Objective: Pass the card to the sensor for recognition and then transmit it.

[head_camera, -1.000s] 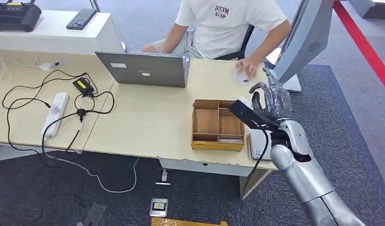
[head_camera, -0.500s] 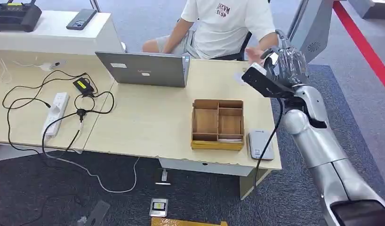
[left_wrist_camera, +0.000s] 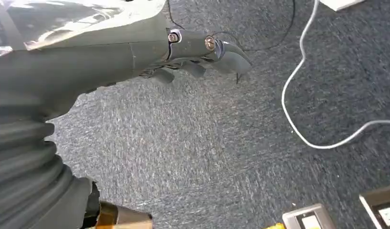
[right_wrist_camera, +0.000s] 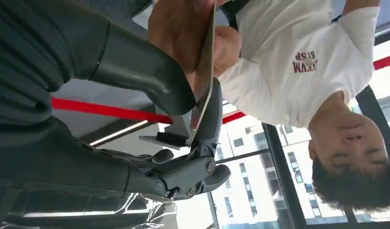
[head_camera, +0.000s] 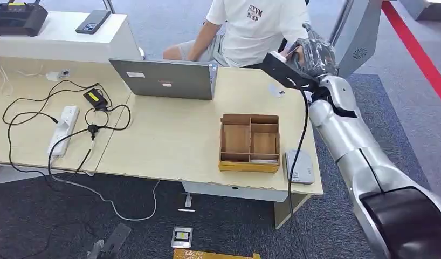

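My right hand is raised past the far right edge of the desk, in front of the seated person. In the right wrist view the card shows edge-on, pinched between my right hand's thumb and a dark finger. The person's hand grips the same card from the other side. The grey card sensor lies at the desk's near right corner, well behind my hand. My left hand hangs over the carpet, holding nothing.
A wooden compartment box sits beside the sensor, and a second white card lies on the desk near the person. A laptop, power strip and cables occupy the desk's left part. A grey kiosk stands close to my raised hand.
My right arm rose from above the sensor and swung away towards the person. The person's hand left the desk and took hold of the card.
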